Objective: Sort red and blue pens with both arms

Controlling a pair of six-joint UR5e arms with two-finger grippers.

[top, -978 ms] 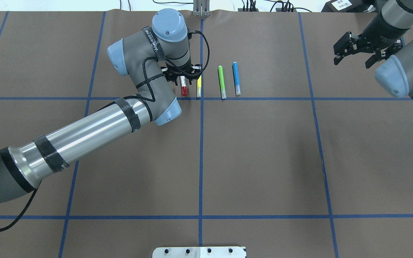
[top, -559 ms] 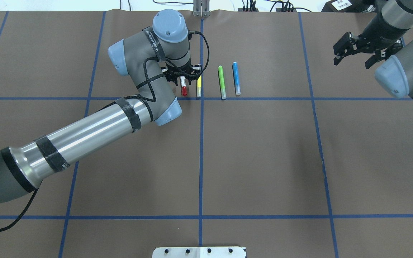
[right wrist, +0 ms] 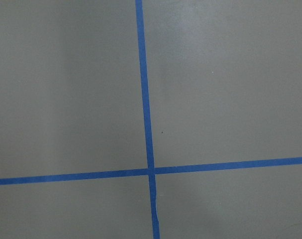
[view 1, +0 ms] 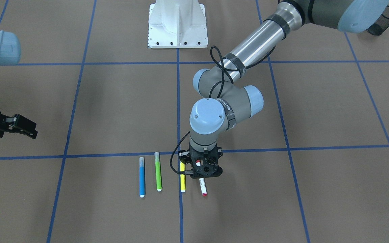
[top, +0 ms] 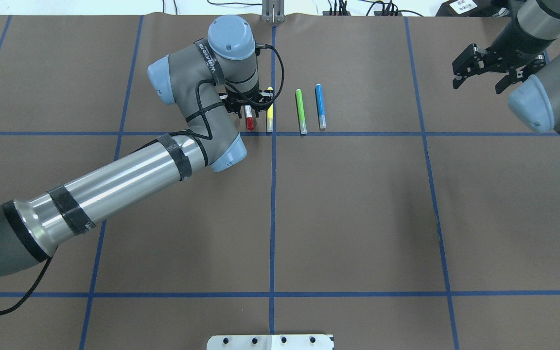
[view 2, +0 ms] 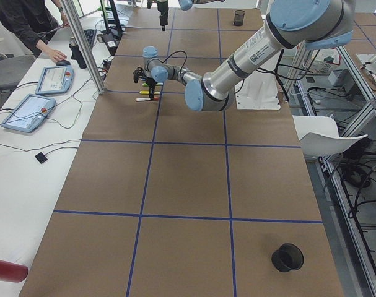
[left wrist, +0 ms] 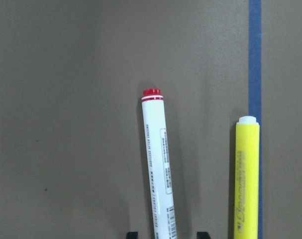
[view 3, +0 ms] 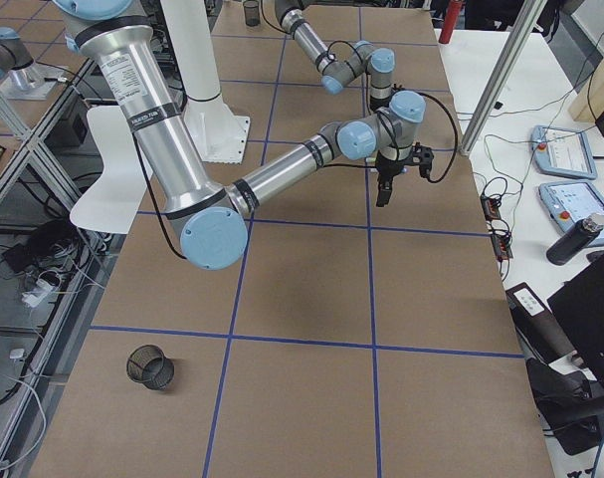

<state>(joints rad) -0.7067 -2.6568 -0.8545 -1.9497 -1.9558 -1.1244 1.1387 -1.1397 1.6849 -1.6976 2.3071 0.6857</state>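
Note:
The red pen (top: 249,116), white-barrelled with a red cap, lies on the brown table and leads a row of markers. My left gripper (top: 250,106) hangs straight over it, open. In the left wrist view its fingertips (left wrist: 132,234) flank the barrel of the red pen (left wrist: 158,159) with a gap on each side. The front view shows the red pen (view 1: 202,187) poking out below the left gripper (view 1: 204,172). The blue pen (top: 320,104), also visible from the front (view 1: 141,177), lies at the row's other end. My right gripper (top: 479,83) hovers open and empty far right.
A yellow marker (top: 270,116) lies right beside the red pen, with a lime-green marker (top: 301,111) between it and the blue pen. Blue tape lines grid the table. A black mesh cup (view 2: 287,257) stands at the robot's left end. A person is by the table's far side.
The left wrist has shifted slightly, so the yellow marker's far tip now shows past the gripper. The pens and the right gripper have stayed put.

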